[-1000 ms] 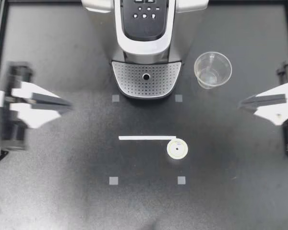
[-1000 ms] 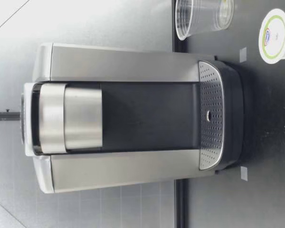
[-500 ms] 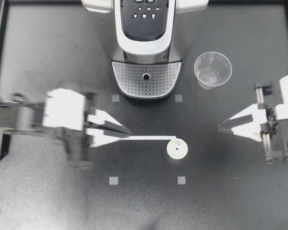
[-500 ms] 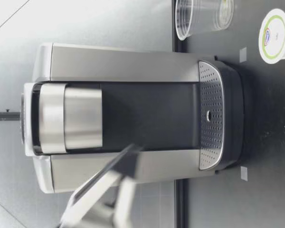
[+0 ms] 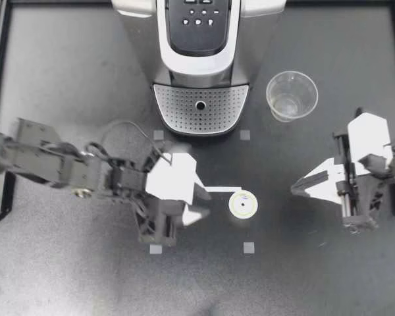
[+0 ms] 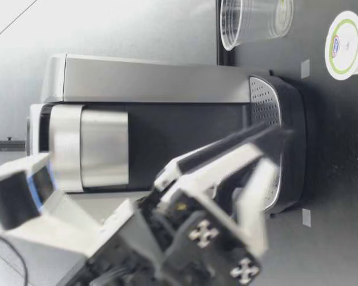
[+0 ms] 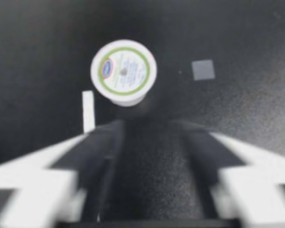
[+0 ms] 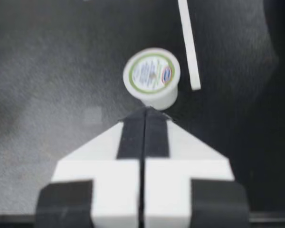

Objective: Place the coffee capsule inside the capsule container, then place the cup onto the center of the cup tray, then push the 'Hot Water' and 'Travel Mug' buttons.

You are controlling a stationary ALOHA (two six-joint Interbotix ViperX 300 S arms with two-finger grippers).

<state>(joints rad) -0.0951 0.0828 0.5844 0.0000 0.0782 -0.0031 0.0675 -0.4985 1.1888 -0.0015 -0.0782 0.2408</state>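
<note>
My left gripper (image 5: 206, 202) is spread, just beside the round white capsule (image 5: 242, 205); my right gripper (image 5: 297, 189), pressed together, sits apart across open matte black table (image 5: 66, 276)

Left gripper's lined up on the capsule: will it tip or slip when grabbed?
The capsule stands lid up and looks small and light, so a one-sided nudge from my left gripper would probably slide or tip it. Its body narrows below the lid, so a pinch might slip.

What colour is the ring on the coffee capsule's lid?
Green; the coffee capsule lid is otherwise mostly white. Clearest in the left wrist view.
</note>
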